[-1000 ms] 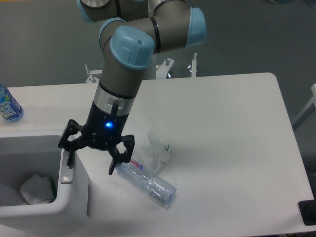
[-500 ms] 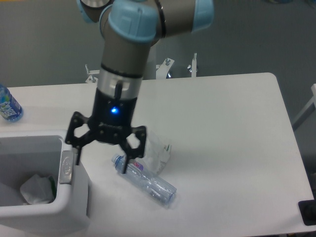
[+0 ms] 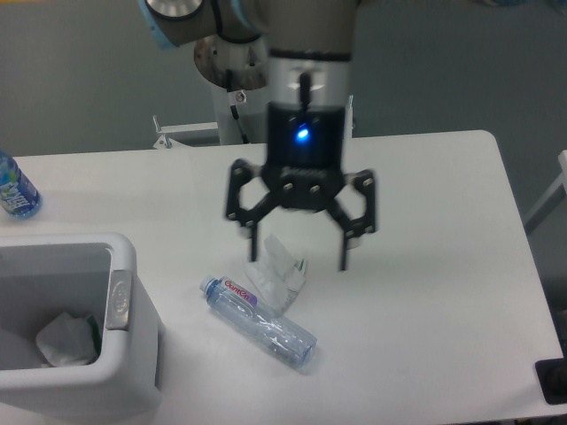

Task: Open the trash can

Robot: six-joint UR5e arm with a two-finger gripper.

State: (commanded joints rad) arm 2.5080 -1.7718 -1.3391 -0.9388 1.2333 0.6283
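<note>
Currently: white worktop point(image 3: 425, 230) with bin, litter and one arm, listed left to right.

Far left edge, a blue-labelled water bottle point(image 3: 15, 190), partly cut off. Lower left corner, the trash can point(image 3: 133, 363), white and boxy, top open; crumpled white paper point(image 3: 66, 338) lies inside; a grey push bar point(image 3: 120, 299) sits on its right rim. Just right of it, a clear plastic bottle point(image 3: 263, 324) lies on its side, red-and-white label toward the cap. Touching its upper side, a crumpled clear wrapper point(image 3: 278, 273). Above the wrapper, the gripper point(image 3: 298, 257), fingers spread wide apart, holding nothing, blue light lit on its body, well apart from the trash can.
</note>
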